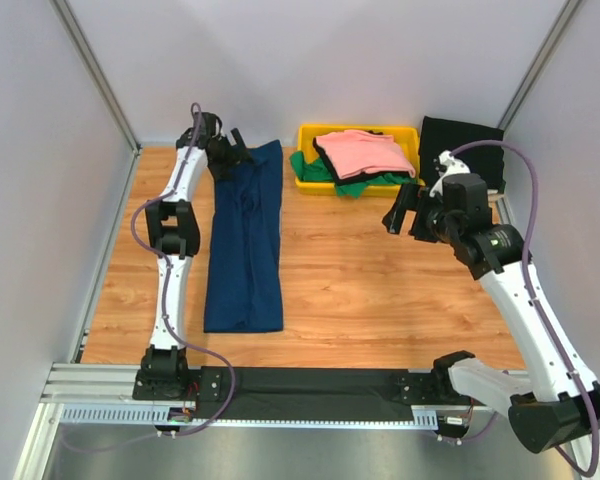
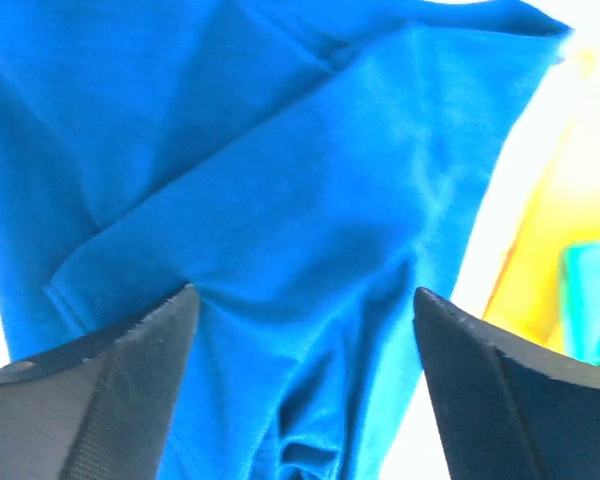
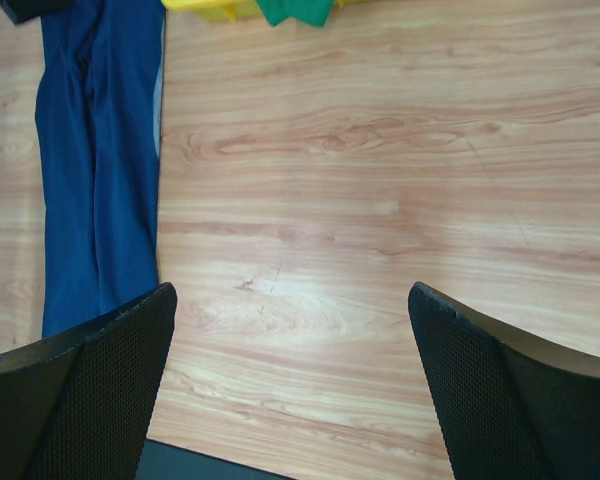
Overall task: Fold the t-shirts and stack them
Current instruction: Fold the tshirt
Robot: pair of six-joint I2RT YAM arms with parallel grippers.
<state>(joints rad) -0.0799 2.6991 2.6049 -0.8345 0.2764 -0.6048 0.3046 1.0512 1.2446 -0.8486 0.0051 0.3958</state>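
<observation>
- Here, left fingers spread apart over the navy t-shirt's far end.
- Likewise apart, right fingers hang above the table.
- Just beyond, yellow bin with pink t-shirt atop.

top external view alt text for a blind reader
A navy t-shirt folded into a long strip lies on the left of a wooden table, the left gripper open over its far end. The right gripper hangs open above bare wood near a yellow bin holding a pink shirt and green shirt.
</observation>
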